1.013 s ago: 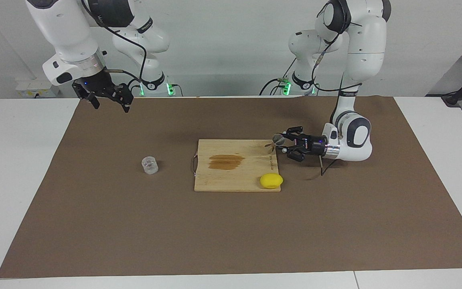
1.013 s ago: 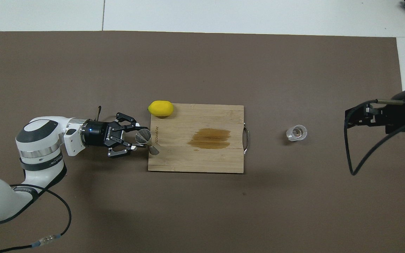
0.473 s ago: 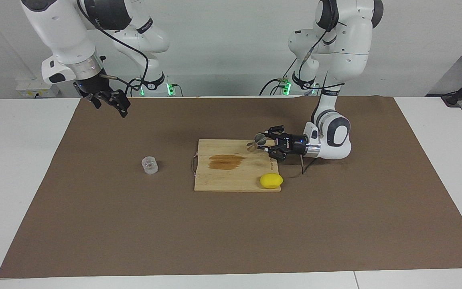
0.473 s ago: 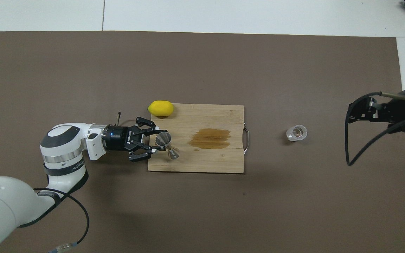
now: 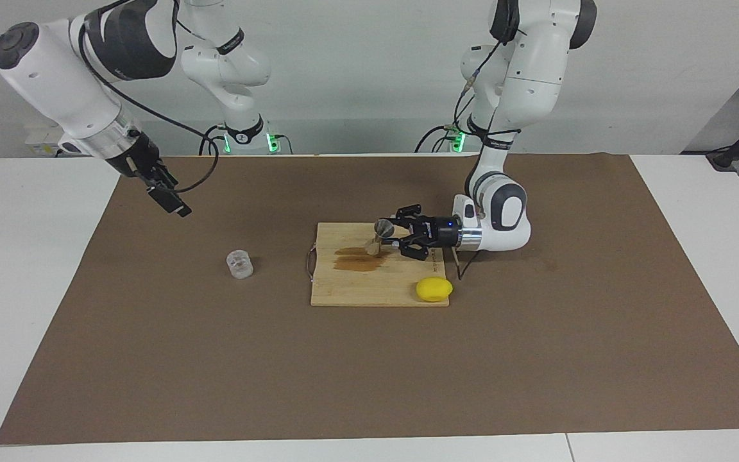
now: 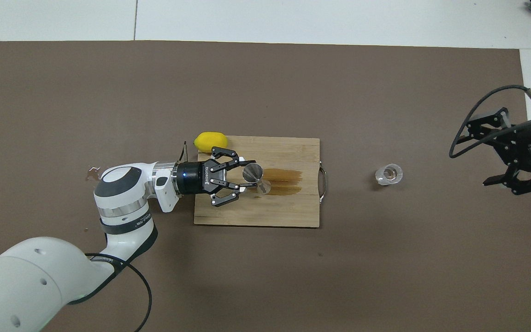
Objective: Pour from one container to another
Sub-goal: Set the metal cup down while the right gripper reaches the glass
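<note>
The clear glass tumbler (image 5: 239,264) stands on the brown mat toward the right arm's end, apart from both grippers; it also shows in the overhead view (image 6: 389,174). My left gripper (image 5: 387,236) reaches in level and is shut on the silver metal jigger (image 5: 378,235), which it holds tilted just over the wooden cutting board (image 5: 344,292), above a brown stain (image 5: 361,259). The overhead view shows the same gripper (image 6: 248,177) and jigger (image 6: 253,173). My right gripper (image 5: 177,206) (image 6: 477,157) is open and empty in the air over the mat near its edge, short of the tumbler.
A yellow lemon (image 5: 433,289) lies at the board's corner farthest from the robots, toward the left arm's end; it shows in the overhead view (image 6: 210,142). The board (image 6: 256,214) has a metal handle (image 6: 323,184) facing the tumbler. The brown mat (image 5: 369,385) covers the table.
My left gripper has carried the jigger from the board's edge to over the stain, toward the tumbler. My right arm has swung and its gripper has turned and come lower.
</note>
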Available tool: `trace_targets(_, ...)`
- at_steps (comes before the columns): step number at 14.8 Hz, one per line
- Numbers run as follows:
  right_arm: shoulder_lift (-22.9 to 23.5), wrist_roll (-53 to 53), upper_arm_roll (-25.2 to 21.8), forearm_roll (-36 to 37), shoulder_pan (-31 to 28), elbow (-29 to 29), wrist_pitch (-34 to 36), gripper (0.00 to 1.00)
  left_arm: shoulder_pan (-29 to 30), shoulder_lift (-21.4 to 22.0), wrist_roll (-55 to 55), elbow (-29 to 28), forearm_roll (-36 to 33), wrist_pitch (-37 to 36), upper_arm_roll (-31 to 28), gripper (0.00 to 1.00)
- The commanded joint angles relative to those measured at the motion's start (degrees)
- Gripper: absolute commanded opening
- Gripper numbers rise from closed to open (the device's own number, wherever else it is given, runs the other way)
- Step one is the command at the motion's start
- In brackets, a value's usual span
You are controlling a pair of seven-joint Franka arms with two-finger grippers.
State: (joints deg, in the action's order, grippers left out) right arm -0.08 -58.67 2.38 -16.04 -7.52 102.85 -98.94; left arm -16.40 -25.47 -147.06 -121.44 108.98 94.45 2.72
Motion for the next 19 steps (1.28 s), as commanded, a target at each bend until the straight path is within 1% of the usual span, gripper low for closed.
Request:
trace_targets(1,1.3,-5.8,0.5,-6.8,-2.3,3.4,-3.3,1.00,-3.0,1.0,-6.3,-0.2,3.7,4.2,-0.8,0.21)
trace_targets(3,4.8,-5.8,0.6,-10.7,-4.3,3.3,-3.7,1.00,-4.2,1.0,-8.4,0.1,4.9,6.3,-0.7,0.21)
trace_targets(5,8.0,-5.9,0.5,-14.0,-5.0,3.4,-4.7,1.00,-5.6,0.9,-8.6,0.4,6.0,7.1,-0.6,0.21)
trace_targets(6,9.7,-6.5,0.5,-17.0,-5.7,3.3,-4.7,1.00,-5.7,0.9,-9.0,0.5,6.7,8.3,-0.5,0.21)
trace_targets(7,11.0,-6.8,0.5,-18.4,-6.5,3.4,-5.2,1.00,-5.7,0.8,-10.5,0.8,6.8,9.2,-0.4,0.21)
trace_targets(9,13.9,-6.4,0.6,-19.1,-7.2,3.2,-6.0,1.00,-6.0,0.7,-11.6,1.0,6.8,10.6,-0.4,0.21)
trace_targets(11,15.5,-6.0,0.6,-20.2,-7.3,3.1,-7.5,1.00,-6.9,0.6,-12.8,1.0,6.8,12.3,-0.4,0.21)
trace_targets(14,19.6,-3.1,0.6,-23.8,-8.0,2.7,-7.1,1.00,-7.4,0.3,-13.1,1.0,6.8,13.1,-0.4,0.22)
trace_targets(15,20.7,-1.6,0.7,-24.4,-8.1,2.7,-7.1,1.00,-7.4,0.2,-13.1,1.0,6.8,13.5,-0.4,0.24)
trace_targets(16,21.8,-0.2,0.6,-25.4,-8.1,2.7,-7.5,1.00,-7.4,0.2,-13.0,1.0,6.8,13.9,-0.4,0.39)
trace_targets(17,22.5,2.0,0.6,-26.3,-7.9,3.1,-7.8,1.00,-7.4,0.2,-12.7,0.9,6.9,14.1,-0.4,0.99)
trace_targets(19,22.5,5.7,0.6,-26.4,-7.8,5.2,-8.5,1.00,-7.4,-0.1,-12.6,0.9,6.9,14.1,-0.4,1.00)
